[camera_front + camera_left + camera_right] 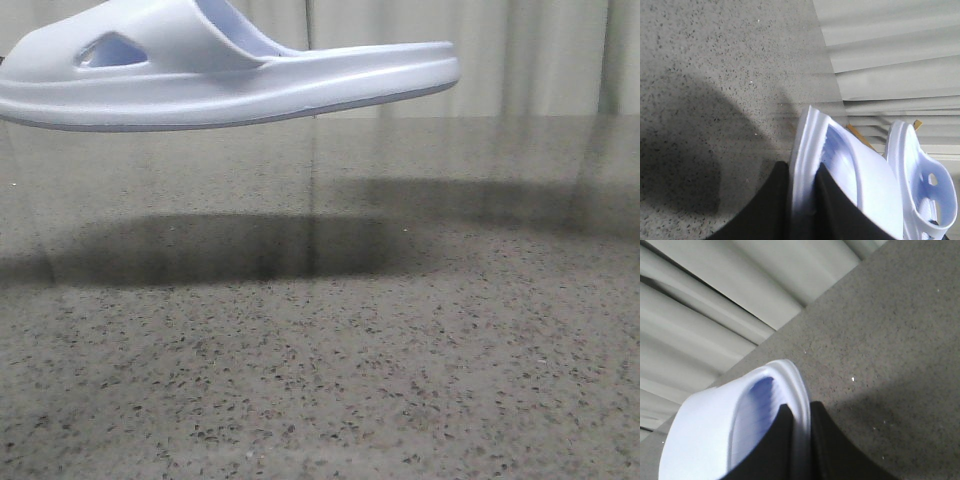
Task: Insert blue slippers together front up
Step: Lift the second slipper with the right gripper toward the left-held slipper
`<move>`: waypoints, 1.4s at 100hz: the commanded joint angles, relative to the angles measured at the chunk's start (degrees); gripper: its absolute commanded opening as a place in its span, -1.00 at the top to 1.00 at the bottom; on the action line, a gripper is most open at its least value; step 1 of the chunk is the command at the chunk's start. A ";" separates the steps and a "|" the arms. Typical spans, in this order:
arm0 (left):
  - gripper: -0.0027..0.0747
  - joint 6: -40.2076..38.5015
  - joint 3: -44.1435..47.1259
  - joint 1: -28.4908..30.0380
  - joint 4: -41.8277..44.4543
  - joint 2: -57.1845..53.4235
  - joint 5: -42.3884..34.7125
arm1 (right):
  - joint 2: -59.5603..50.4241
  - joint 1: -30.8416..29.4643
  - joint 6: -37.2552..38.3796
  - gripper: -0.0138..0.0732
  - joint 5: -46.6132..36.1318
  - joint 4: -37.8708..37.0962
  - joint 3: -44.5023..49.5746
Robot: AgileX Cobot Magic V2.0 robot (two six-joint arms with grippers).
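Both blue slippers were off the counter (320,400), each pinched by one gripper, so your main risk was a slip or a bad line-up when you brought them together.

Left gripper (802,200) had its two dark fingers (837,210) closed across the thin side rim of the left-hand slipper (865,185), one finger outside the sole, one inside on the footbed. Right gripper (800,440) was closed the same way on the rim of the right-hand slipper (715,440). Both grips sat on soft foam at an edge, not through the middle. My judgement: the foam could flex and the slipper could rotate in the fingers once the other pressed against it. Push too hard and one could pop out and fall to the counter.

You also could not see both in the front view. Only one slipper (220,70) showed there, high at the top left, hanging level over the far-left part of the counter, shadow below. So nesting was half blind for you.

In the left wrist view the second slipper (922,185) hung just beside the first, apart, not yet inserted.

Looks: very pale blue-white moulded foam, wide strap with side holes, ribbed bluish footbed, thick sole with rounded edge.
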 commanded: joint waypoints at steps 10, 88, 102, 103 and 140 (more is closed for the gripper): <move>0.89 0.08 -1.51 -0.29 -2.43 -0.44 2.74 | -3.42 0.59 -3.59 0.93 -0.63 3.13 -2.16; 0.89 0.55 -1.51 -0.29 -2.22 -0.44 8.65 | -7.45 0.59 -21.59 0.93 7.23 20.42 -2.16; 0.89 1.38 -1.51 -0.29 -2.22 -0.44 11.65 | -7.35 0.59 -25.18 0.93 7.23 23.54 -2.16; 0.89 1.38 -1.51 -0.29 -2.09 -0.44 11.79 | -7.35 0.59 -25.40 0.93 7.23 23.67 -2.16; 0.89 1.61 -1.51 -0.29 0.23 -0.44 15.70 | -7.35 0.59 -32.52 0.93 10.28 27.62 -2.16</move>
